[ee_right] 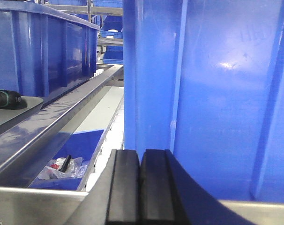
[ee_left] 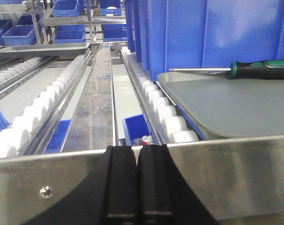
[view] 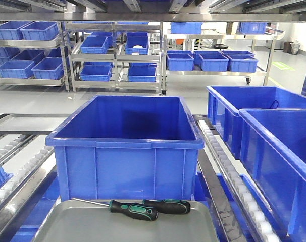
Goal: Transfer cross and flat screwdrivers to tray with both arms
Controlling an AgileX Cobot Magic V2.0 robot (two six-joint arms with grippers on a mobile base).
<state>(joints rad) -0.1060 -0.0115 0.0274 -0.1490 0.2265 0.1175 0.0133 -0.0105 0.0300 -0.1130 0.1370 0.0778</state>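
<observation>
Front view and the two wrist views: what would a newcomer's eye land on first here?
The big blue bin fills the middle of the front view, with two more blue bins to its right. Just in front of it, two screwdrivers lie side by side at the far edge of the grey tray. In the wrist views, the left gripper and right gripper are both shut and empty, low behind steel rails.

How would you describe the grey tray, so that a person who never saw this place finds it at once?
Find the large blue bin in the centre of the front view. Directly in front of it, at the bottom edge, lies the grey tray. It is flat, shallow and dull grey, unlike the deep blue bins around it, and two black-and-green screwdrivers rest on it.
</observation>
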